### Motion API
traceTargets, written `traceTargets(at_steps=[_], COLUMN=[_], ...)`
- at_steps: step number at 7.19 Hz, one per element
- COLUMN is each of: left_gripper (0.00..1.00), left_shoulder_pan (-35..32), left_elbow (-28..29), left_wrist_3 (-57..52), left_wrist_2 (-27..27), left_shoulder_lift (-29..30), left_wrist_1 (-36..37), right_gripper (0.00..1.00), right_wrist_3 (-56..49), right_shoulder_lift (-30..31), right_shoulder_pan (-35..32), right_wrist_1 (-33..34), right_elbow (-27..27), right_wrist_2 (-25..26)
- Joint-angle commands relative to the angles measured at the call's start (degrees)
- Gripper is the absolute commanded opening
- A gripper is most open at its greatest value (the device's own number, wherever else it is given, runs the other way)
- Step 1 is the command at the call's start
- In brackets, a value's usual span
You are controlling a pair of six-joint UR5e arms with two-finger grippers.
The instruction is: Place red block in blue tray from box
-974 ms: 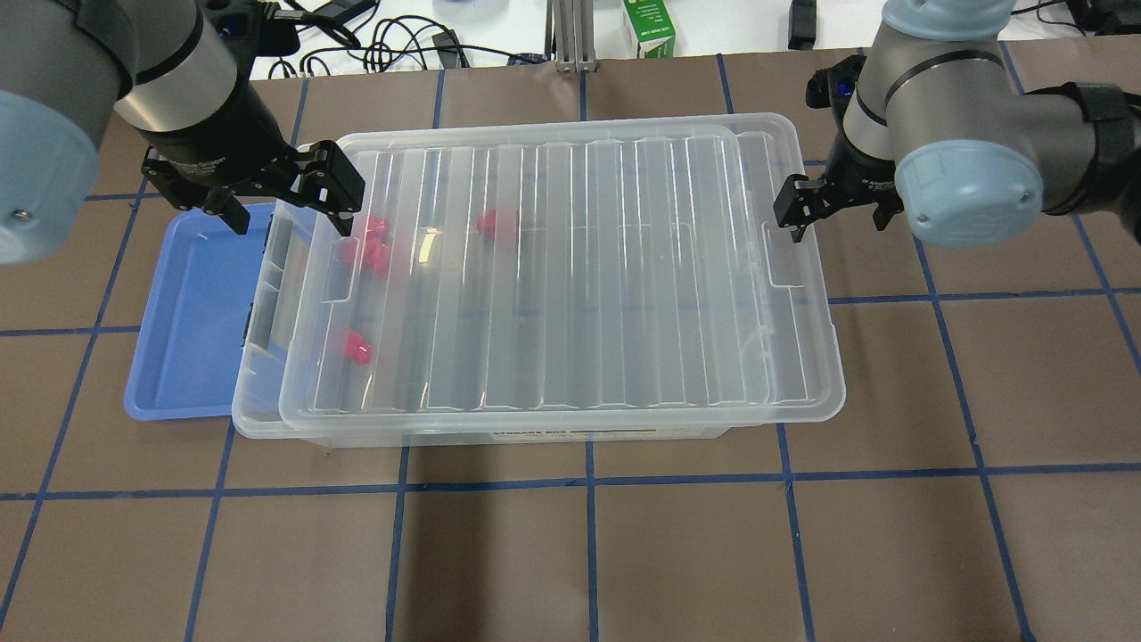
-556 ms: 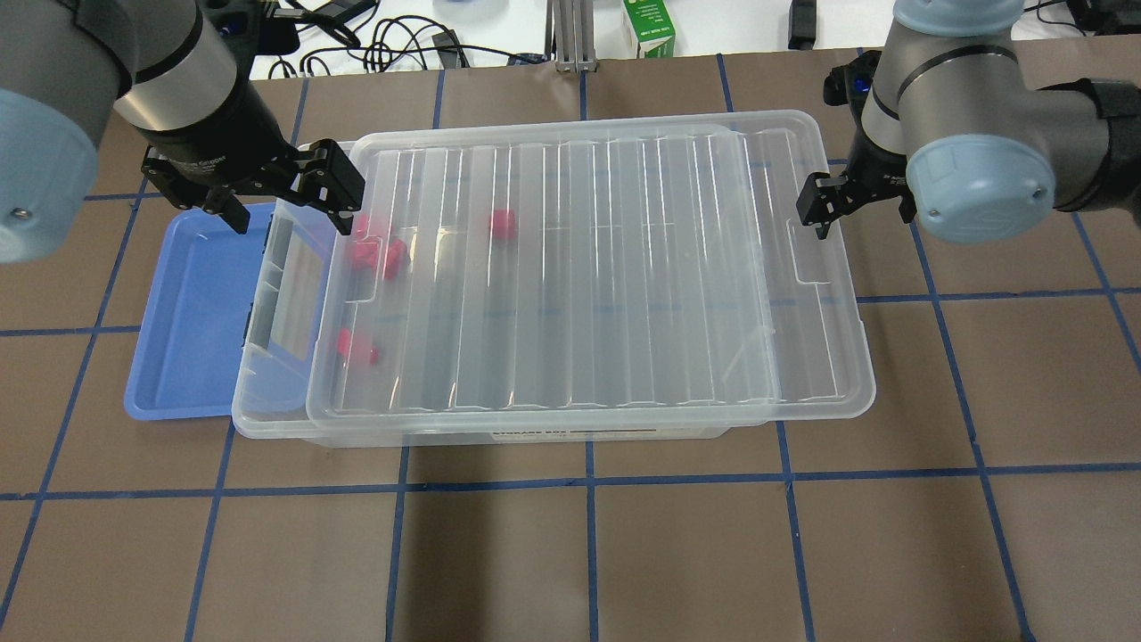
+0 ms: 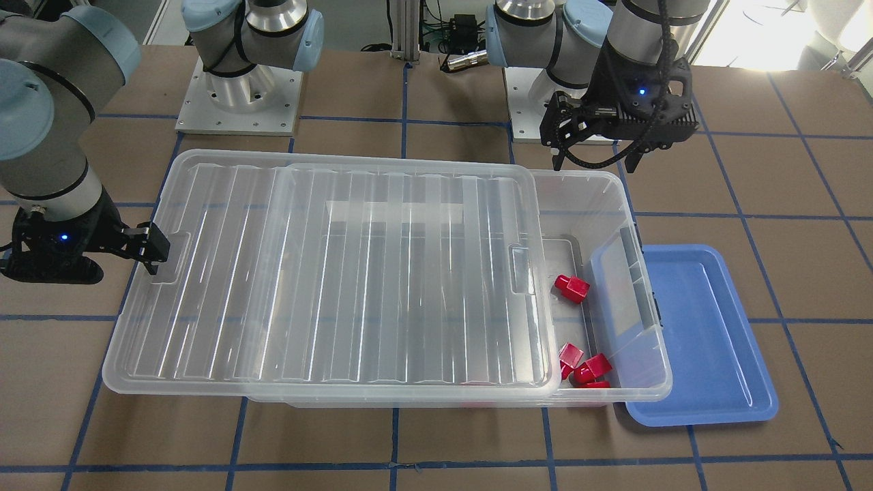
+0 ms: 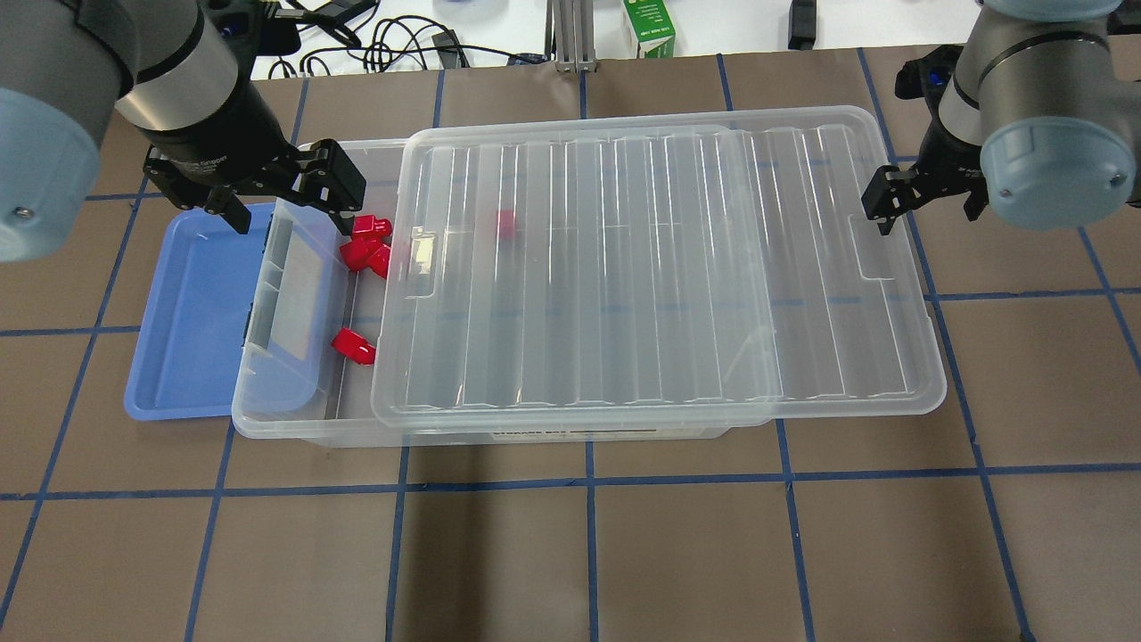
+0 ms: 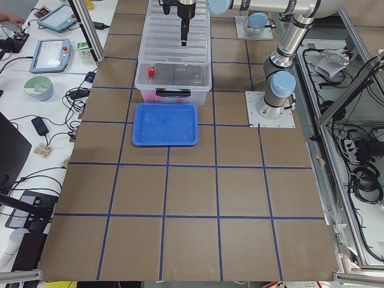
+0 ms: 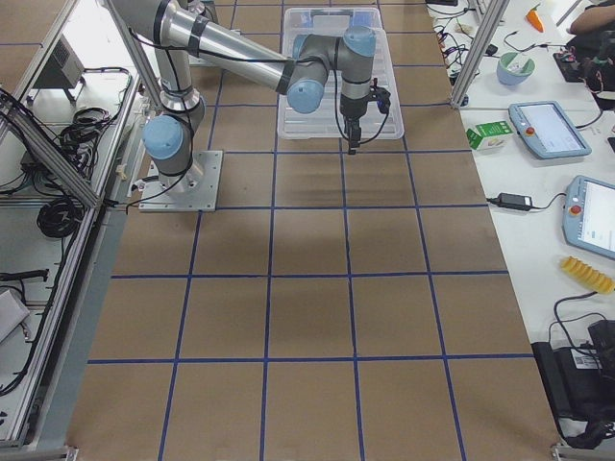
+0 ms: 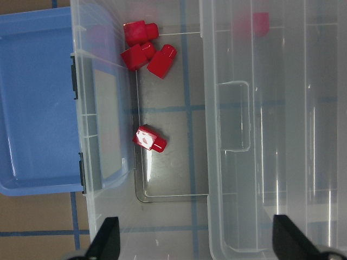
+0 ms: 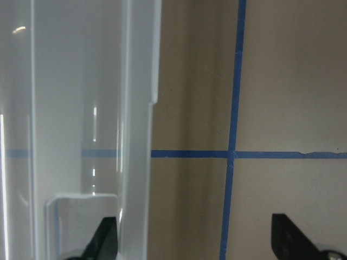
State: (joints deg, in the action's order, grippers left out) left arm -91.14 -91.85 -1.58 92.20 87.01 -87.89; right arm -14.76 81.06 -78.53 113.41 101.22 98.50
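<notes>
1. The lid [image 4: 660,267] is sliding toward my right. Compared with a second ago it is overhanging the right end of the box [image 4: 267,417] much further, and the left end is now lying open.
2. My right tool [image 4: 927,214] is doing the dragging with its jaws spread wide, clamping nothing; one finger is sitting at the lid's end rim.
3. This is uncovering a red block [image 4: 354,346] lying alone on the box floor, plus a cluster [image 4: 365,245] of three more by the far wall. I am judging the gap wide enough to reach in.
4. My left tool [image 4: 287,214] is hovering over that open end, jaws wide and empty. The blue tray [image 4: 192,303] is lying empty on the table [image 4: 570,553], just beside the box.
5. A fifth block [image 4: 506,223] is showing only as a pale blur under the lid. I cannot tell whether my right finger is actually touching the rim.
</notes>
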Motion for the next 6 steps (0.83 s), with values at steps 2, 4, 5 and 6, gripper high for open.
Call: traceTargets(at_steps=[2,4,5,6], left_gripper=[1.00,1.00,1.00,1.00], left_shoulder_pan=[0.0,0.0,0.0,0.0], left_elbow=[0.0,0.0,0.0,0.0], left_wrist_3=[0.0,0.0,0.0,0.0], left_wrist_2=[0.0,0.1,0.1,0.0], left_shoulder_lift=[0.0,0.0,0.0,0.0], left_wrist_1=[0.0,0.0,0.0,0.0], right_gripper=[1.00,1.00,1.00,1.00], right_wrist_3=[-1.3,-1.6,-1.7,-2.3], right_shoulder_lift=[0.1,0.0,0.0,0.1], right_shoulder_pan=[2.8,2.9,2.9,2.9], right_wrist_1=[-0.1,-0.2,-0.2,-0.2], right_elbow=[0.0,-0.2,-0.2,-0.2], right_wrist_2=[-0.1,-0.1,-0.1,-0.1])
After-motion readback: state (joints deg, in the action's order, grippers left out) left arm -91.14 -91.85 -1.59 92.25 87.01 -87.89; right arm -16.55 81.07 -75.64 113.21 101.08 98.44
